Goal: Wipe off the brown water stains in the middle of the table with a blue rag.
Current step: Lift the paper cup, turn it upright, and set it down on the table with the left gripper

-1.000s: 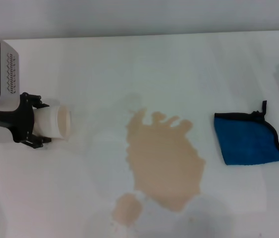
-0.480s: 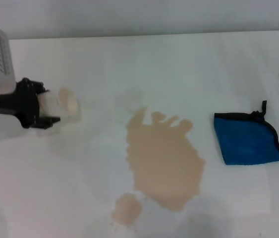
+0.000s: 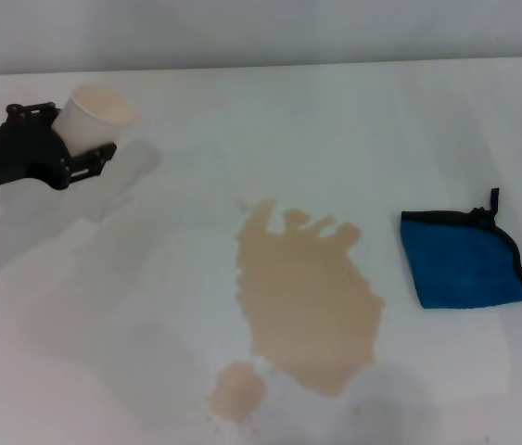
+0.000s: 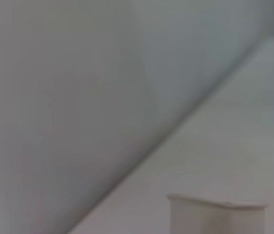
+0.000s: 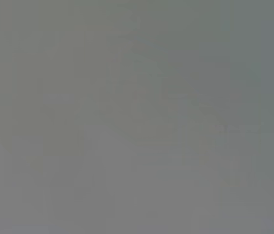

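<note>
The stains (image 3: 307, 301) lie mid-table, a big jagged tan puddle with a small blot (image 3: 238, 391) just off its 7 o'clock edge, and both look unwiped. The rag (image 3: 464, 260) lies flat at the puddle's 3 o'clock, near it but apart, untouched, its black loop pointing toward 12. The table (image 3: 353, 130) around them is bare white. What has changed is out at 10 o'clock: the left gripper (image 3: 75, 139), jaws pinching a cream cup (image 3: 94, 116), was low at the puddle's 9 o'clock a second ago with the cup on its side; now it has swung back toward the far edge and the cup is still tilted well over to the right, mouth angled up (the left wrist view catches only its rim (image 4: 217, 204)). That reads as the arm picking up the tipped cup to set it upright, so the wiping proper has not begun. The right gripper appears in no view, and its wrist camera shows only grey; fetching the rag would likely fall to it.
</note>
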Motion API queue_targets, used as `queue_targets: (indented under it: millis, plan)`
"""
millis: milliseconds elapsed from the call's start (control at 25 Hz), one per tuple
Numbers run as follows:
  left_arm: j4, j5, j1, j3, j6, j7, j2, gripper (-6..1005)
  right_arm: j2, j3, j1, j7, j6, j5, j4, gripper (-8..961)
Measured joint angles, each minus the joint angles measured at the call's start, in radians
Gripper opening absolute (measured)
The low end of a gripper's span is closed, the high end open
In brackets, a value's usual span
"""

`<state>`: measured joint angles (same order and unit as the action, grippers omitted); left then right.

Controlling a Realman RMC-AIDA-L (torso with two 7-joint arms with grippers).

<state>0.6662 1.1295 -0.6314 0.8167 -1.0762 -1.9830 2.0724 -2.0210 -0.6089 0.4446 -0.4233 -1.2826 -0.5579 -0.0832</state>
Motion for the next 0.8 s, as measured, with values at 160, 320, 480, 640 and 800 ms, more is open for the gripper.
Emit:
queue_targets:
  millis: [160, 320, 480, 640, 800]
  plan:
    - [-0.114, 0.234, 0.035, 0.000, 0.059, -0.110, 0.001, 615, 0.001, -0.001, -0.004, 0.000, 0.001, -0.003, 0.017, 856]
    - [-0.215, 0.390, 0.047, 0.003, 0.068, -0.234, 0.003, 608, 0.002, -0.007, -0.007, -0.002, 0.007, -0.006, 0.040, 856]
    - [-0.337, 0.564, 0.047, 0.005, 0.077, -0.388, 0.006, 610, 0.003, -0.010, -0.007, -0.001, 0.009, -0.007, 0.045, 855]
    - [-0.431, 0.700, 0.043, 0.005, 0.078, -0.501, 0.008, 613, 0.004, -0.010, -0.005, 0.000, 0.011, -0.007, 0.047, 855]
    - [-0.490, 0.799, 0.042, 0.004, 0.083, -0.573, 0.010, 613, 0.004, -0.011, -0.007, 0.000, 0.012, -0.007, 0.048, 855]
